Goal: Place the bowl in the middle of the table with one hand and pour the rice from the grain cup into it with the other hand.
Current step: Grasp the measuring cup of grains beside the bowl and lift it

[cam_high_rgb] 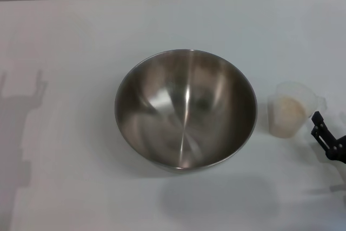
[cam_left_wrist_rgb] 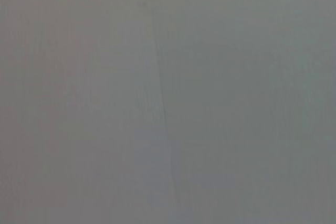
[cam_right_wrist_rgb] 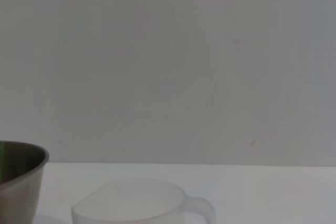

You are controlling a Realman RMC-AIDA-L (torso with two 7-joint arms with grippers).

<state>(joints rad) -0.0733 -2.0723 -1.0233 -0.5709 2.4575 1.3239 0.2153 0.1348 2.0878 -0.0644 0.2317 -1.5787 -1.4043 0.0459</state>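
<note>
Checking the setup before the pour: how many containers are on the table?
2: the bowl in the middle of the table, and the grain cup holding rice to its right.

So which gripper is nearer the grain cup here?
The right. The right gripper sits just beside the grain cup, on the side away from the bowl, not touching it. The left gripper appears in no view, so it is farther off.

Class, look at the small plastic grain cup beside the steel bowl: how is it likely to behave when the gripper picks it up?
The grain cup looks thin and translucent, so it probably flexes if squeezed hard. It holds rice with no lid, so tilting would likely spill grains. Being small beside the bowl, it is probably light and may slide on the smooth table if the right gripper nudges it.
</note>
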